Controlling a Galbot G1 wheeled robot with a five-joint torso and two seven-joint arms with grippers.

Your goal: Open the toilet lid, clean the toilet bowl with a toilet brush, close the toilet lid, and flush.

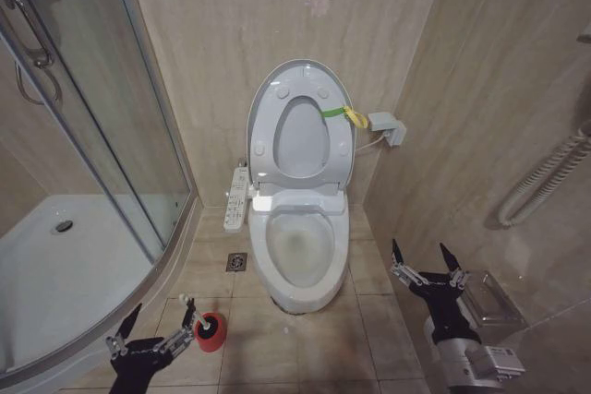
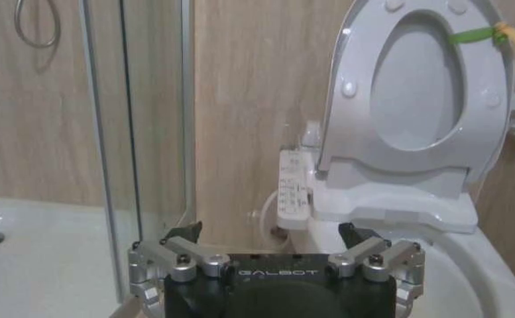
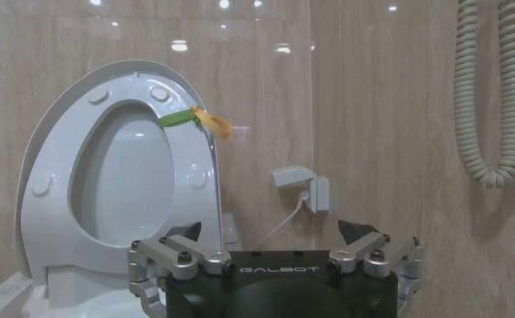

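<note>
At far left, glass shower cabin (image 1: 102, 126) with white tray. Low on the left, left gripper (image 1: 152, 328), fingers spread wide, holding nothing, just beside toilet brush (image 1: 209, 329) in red holder on the floor tiles. In the middle, toilet bowl (image 1: 297, 251) uncovered, toilet lid (image 1: 277, 89) raised upright against the wall together with the seat, yellow-green band at its right edge. On the right, right gripper (image 1: 427, 260), also wide open and empty, near the bowl.
</note>
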